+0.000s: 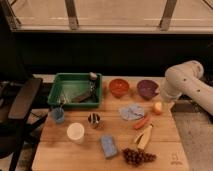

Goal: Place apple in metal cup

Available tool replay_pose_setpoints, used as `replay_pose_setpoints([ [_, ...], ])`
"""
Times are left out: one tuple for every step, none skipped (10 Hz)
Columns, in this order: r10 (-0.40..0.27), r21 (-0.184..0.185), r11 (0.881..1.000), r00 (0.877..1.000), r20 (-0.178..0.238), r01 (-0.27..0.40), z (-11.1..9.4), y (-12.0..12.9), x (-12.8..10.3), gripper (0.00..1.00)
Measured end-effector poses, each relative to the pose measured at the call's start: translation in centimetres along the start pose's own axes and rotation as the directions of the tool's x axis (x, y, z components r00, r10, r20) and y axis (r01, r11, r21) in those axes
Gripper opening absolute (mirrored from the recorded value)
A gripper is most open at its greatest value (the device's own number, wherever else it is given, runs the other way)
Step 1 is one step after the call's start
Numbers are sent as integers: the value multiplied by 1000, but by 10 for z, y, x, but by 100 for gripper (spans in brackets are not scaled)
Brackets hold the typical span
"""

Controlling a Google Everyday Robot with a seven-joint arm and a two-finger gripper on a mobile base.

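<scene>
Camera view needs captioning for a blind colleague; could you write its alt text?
The open gripper hangs just right of the apple near the wooden table's right edge; the metal cup stands mid-table, beside a white cup.

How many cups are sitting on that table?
3: the blue cup below the green bin's left corner, the white cup nearer the front edge, the metal cup mid-table. The bin might hide more. The gripper is beside the apple, far right.

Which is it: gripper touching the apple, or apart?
Cannot tell: the camera view shows the gripper beside the apple, no gap or contact plain.
</scene>
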Motion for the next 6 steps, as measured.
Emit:
replay_pose_setpoints([
  [1,-9,1000,1000,-1,-1,14,-2,2,69],
  [4,-22,1000,1000,0,-4,29,-6,4,69],
  [4,-40,999,1000,-5,-4,38,-7,5,69],
  [6,-57,998,1000,-8,-6,48,-10,5,69],
  [12,-72,997,1000,-12,-12,56,-12,8,69],
  [23,-96,995,1000,-16,-24,69,-11,14,69],
])
